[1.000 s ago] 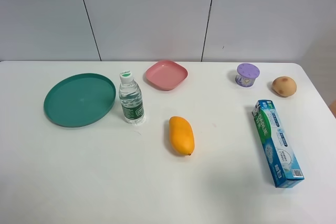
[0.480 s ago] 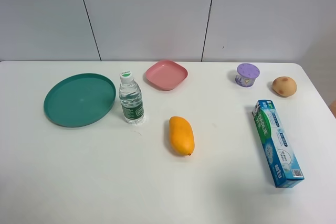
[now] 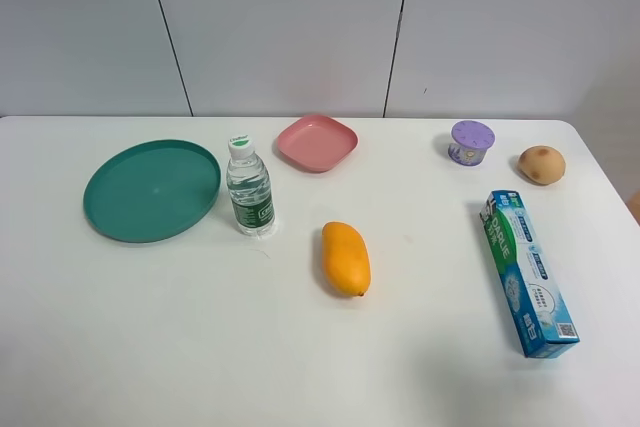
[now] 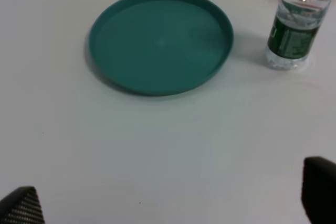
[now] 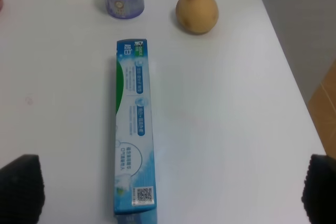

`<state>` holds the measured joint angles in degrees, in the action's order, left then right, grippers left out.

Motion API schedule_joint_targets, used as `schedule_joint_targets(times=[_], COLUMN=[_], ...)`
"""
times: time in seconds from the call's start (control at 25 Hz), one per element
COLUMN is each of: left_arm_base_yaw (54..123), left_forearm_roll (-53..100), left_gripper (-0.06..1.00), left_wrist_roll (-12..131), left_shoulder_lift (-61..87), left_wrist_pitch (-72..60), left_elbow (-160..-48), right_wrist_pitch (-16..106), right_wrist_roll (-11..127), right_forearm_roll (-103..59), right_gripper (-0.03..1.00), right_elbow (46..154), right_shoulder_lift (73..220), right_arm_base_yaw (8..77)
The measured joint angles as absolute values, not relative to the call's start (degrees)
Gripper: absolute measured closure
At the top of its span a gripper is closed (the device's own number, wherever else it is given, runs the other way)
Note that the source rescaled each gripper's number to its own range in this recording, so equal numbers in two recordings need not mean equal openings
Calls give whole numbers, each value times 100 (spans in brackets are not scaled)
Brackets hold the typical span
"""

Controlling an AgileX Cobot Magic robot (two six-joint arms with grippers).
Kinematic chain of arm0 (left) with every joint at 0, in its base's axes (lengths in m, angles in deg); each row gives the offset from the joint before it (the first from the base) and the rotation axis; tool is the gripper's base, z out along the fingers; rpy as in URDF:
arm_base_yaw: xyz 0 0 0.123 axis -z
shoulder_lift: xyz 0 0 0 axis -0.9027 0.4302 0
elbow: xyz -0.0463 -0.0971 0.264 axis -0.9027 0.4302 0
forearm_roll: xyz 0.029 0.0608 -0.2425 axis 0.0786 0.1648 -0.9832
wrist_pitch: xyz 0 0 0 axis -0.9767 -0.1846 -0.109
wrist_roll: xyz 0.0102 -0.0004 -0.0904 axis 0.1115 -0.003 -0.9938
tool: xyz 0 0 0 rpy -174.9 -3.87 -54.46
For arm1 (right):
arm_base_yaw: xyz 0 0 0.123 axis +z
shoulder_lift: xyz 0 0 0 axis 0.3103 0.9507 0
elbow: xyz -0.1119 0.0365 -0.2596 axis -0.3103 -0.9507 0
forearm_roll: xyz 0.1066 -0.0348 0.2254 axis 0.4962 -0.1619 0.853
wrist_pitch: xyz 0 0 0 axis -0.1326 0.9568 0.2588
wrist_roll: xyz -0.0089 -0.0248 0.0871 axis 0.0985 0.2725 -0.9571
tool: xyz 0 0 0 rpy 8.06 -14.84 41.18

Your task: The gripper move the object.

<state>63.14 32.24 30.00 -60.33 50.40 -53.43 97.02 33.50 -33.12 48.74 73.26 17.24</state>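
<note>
The small round tan-brown fruit (image 3: 541, 164) with a reddish blotch lies at the table's far right, near the right edge. It also shows in the right wrist view (image 5: 197, 11). My right gripper (image 5: 169, 192) is open and empty, well short of the fruit, with a toothpaste box between them. My left gripper (image 4: 170, 203) is open and empty over bare table, short of the green plate (image 4: 160, 40). Neither gripper shows in the exterior high view.
A purple lidded cup (image 3: 471, 142) stands left of the fruit. A blue-green toothpaste box (image 3: 530, 272) lies in front of it. An orange mango (image 3: 345, 258) lies mid-table. A water bottle (image 3: 249, 189), a green plate (image 3: 152, 189) and a pink dish (image 3: 317, 142) stand to the left.
</note>
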Motion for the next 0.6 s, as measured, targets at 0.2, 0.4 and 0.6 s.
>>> schedule_joint_targets(times=[0.2, 0.4, 0.6], left_arm_base_yaw=[6314, 6314, 6314], left_forearm_roll=[3224, 3224, 3224], left_gripper=[-6, -6, -6], left_wrist_roll=[3000, 3000, 3000], left_shoulder_lift=[-6033, -6033, -6033], left_wrist_pitch=[5040, 5040, 5040], left_elbow=[-5343, -5343, -5343], right_wrist_pitch=[9709, 9709, 9709], right_wrist_roll=[3350, 3350, 3350], right_forearm_roll=[-3312, -3312, -3312], right_gripper=[-3, -3, -3], right_elbow=[4844, 4844, 4844], right_shoulder_lift=[7326, 7326, 7326], right_arm_base_yaw=[1724, 1724, 1724])
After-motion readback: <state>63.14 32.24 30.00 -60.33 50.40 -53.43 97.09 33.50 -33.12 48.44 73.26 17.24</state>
